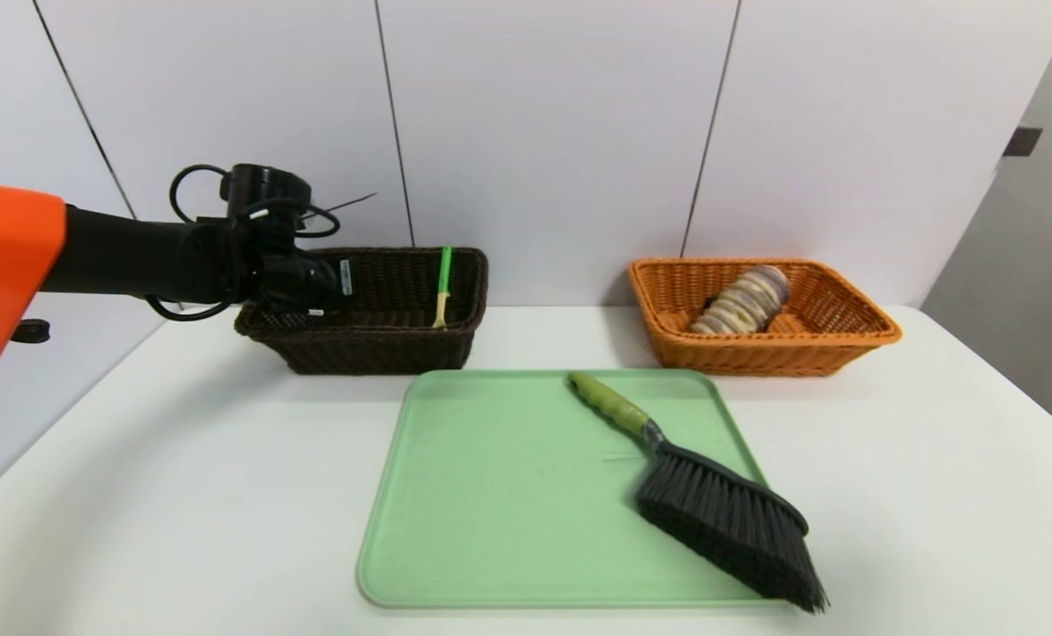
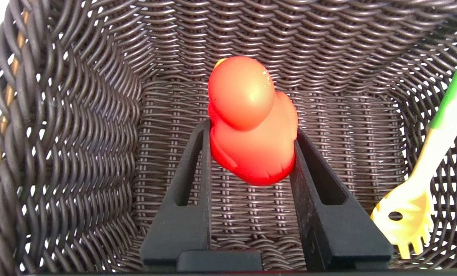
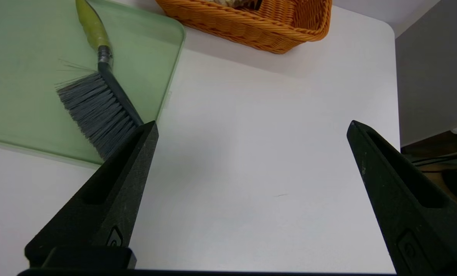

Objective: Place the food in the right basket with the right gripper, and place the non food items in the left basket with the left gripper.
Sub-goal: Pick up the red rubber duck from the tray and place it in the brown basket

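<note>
Inside the dark brown basket (image 2: 78,126), left end effector (image 2: 251,134) pinching the red toy (image 2: 251,126).

White table (image 1: 932,459): dark brown basket (image 1: 384,349) back left, orange basket (image 1: 755,353) back right, green tray (image 1: 490,495) in front between them.

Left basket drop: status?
Left gripper shut on red toy, inside dark basket, spoon beside. Right gripper open, parked over table. Brush left on tray. Nothing in the way.
</note>
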{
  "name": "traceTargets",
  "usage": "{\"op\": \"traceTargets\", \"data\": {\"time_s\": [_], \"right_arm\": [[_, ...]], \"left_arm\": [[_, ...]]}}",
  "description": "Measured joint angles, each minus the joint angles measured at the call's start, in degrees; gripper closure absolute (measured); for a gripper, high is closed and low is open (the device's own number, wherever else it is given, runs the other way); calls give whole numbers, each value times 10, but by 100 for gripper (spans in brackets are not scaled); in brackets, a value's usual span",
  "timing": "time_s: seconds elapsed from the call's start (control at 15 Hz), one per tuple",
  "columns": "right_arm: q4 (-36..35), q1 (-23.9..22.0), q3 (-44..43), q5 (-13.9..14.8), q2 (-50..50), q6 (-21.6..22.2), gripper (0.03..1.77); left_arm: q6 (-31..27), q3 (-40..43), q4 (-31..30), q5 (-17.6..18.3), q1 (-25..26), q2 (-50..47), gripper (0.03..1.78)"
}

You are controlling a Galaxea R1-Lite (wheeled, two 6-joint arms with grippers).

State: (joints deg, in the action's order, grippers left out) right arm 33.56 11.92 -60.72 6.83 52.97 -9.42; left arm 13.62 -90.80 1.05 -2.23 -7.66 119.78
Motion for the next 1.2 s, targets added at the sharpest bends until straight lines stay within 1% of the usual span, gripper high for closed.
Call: {"op": "traceTargets", "data": {"time_s": [0.33, 0.4, 0.53, 0.73, 0.87, 1.0, 1.2], "right_arm": [[0, 0, 5, 0, -4, 0, 10], [0, 0, 6, 0, -5, 0, 10], [0, 0, 11, 1, -9, 0, 10], [0, -1, 17, 0, -13, 0, 10], [0, -2, 22, 1, -16, 0, 10], [-1, -3, 26, 1, -20, 1, 10], [-1, -4, 30, 1, -25, 3, 10]], "left_arm": [[-13, -15, 1, 0, 0, 15, 119], [-14, -16, 1, 1, 0, 17, 114], [-12, -24, 1, 1, 0, 21, 90], [-10, -34, 1, 1, -1, 24, 65], [-9, -36, 1, 1, -1, 23, 52], [-9, -36, 3, 1, -1, 12, 43], [-9, -34, 22, 1, -20, -39, 33]]}}
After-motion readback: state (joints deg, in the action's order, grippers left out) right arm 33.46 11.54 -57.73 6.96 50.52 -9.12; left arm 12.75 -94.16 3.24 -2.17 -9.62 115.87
